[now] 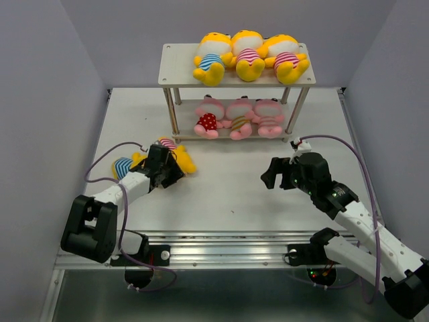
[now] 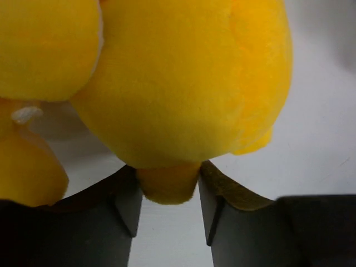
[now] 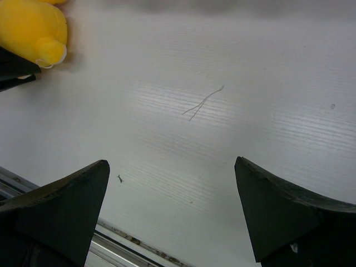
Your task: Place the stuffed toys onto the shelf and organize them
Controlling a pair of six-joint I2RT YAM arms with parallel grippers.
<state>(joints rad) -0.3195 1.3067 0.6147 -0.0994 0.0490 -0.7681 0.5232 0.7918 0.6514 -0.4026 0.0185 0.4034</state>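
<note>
Five yellow stuffed toys (image 1: 249, 57); three pink stuffed toys (image 1: 239, 119); one shelf (image 1: 175, 64); two arms (image 1: 127, 188).

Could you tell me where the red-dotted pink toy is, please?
Top view: the red-dotted pink toy sits on the shelf, lower tier, left end, beside a striped pink toy.

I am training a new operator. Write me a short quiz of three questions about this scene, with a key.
1. True or false: the top board of the shelf carries three pink toys.
2. How many stuffed toys lie on the table, not yet on the shelf?
3. The fingers of the left gripper are closing on: A) a small part of a yellow toy; B) a pink toy; C) nothing.
Key: 1 false, the top-board toys are yellow; 2 two; 3 A.
</note>
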